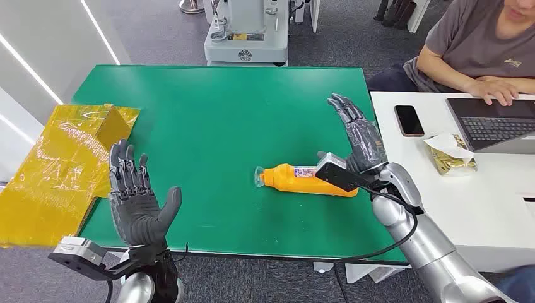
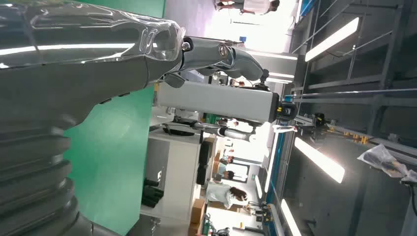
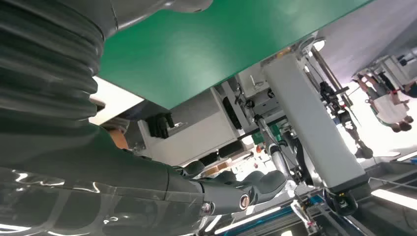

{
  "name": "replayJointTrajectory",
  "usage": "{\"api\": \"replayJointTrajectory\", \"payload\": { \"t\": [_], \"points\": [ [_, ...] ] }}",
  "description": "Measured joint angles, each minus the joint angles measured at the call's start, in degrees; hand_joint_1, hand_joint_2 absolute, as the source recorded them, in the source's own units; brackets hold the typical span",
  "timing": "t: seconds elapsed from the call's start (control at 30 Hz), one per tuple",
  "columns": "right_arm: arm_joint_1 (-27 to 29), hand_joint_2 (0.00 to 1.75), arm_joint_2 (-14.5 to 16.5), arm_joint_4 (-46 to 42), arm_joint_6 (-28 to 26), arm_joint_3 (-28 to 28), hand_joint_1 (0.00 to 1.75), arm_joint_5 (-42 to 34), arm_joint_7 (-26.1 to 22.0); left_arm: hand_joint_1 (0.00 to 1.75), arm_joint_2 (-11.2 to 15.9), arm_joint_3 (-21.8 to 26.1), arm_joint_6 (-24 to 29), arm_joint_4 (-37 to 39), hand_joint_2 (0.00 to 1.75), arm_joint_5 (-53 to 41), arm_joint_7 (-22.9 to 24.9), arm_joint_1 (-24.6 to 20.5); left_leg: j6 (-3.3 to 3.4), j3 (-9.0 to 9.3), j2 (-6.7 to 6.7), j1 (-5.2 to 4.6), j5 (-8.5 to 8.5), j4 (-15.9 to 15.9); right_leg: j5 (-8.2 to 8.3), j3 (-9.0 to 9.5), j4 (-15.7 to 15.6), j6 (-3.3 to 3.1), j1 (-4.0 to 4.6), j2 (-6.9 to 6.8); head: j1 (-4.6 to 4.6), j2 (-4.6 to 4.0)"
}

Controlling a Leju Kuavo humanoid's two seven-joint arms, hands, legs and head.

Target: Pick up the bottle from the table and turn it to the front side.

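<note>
You have the orange bottle (image 1: 307, 180) lying on its side right of centre in the head view, on the green table (image 1: 221, 132), its clear cap pointing toward the left of the frame. Your right hand (image 1: 359, 136) stands raised just beyond the bottle's right end, fingers straight and slightly apart, holding nothing. Your left hand (image 1: 135, 199) is up at the lower left, over the table's near edge, palm open and fingers spread. A yellow box (image 1: 69, 164) sits at the far left. On the white desk (image 1: 435, 202) at right, you see a phone (image 1: 409, 120), a laptop (image 1: 495, 123) and a person (image 1: 479, 47) typing.
</note>
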Motion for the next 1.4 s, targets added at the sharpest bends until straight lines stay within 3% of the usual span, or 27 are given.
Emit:
{"api": "replayJointTrajectory", "payload": {
  "t": [0.77,0.87,1.07,1.23,1.4],
  "points": [
    [-1.27,1.75,-1.1,1.69,1.64,0.08,0.0,0.62,0.43,0.0,0.01,0.0,-0.21,-0.16,1.75,0.19,-0.13,0.02,0.01,-0.03,0.0,-0.01,-0.01,-0.02,-0.01,0.0,0.0,0.01,0.0,-0.01,-0.02,0.0],
    [-5.43,1.75,-2.43,3.2,8.81,0.98,0.0,0.51,0.86,0.0,0.08,0.0,-1.15,-0.24,1.75,0.58,-0.62,0.06,0.02,-0.06,0.0,-0.03,-0.01,-0.01,0.01,-0.02,0.02,0.01,0.0,0.0,-0.02,0.0],
    [-22.26,1.75,-5.91,10.46,31.44,6.83,0.0,-5.49,-0.96,0.0,0.81,0.2,-4.15,-0.94,1.75,1.46,-1.35,1.35,0.04,-0.06,-0.01,-0.02,0.04,0.03,0.07,-0.01,0.02,0.01,-0.01,-0.02,0.0,0.0],
    [-32.01,1.75,-4.93,18.2,45.92,16.39,0.0,-9.61,-2.22,0.0,1.18,0.48,-6.67,-1.27,1.75,1.01,-1.56,1.3,0.03,-0.03,0.0,0.02,0.03,0.0,0.06,0.0,0.02,0.01,0.02,0.0,-0.01,0.0],
    [-33.77,1.75,-2.52,25.74,45.21,25.78,0.0,-10.54,-2.8,0.0,1.18,0.48,-6.96,-1.26,1.75,0.98,-1.53,0.28,0.03,-0.02,-0.07,0.02,0.04,0.02,0.06,0.01,0.03,0.01,0.03,-0.08,-0.02,0.0]
  ]
}}
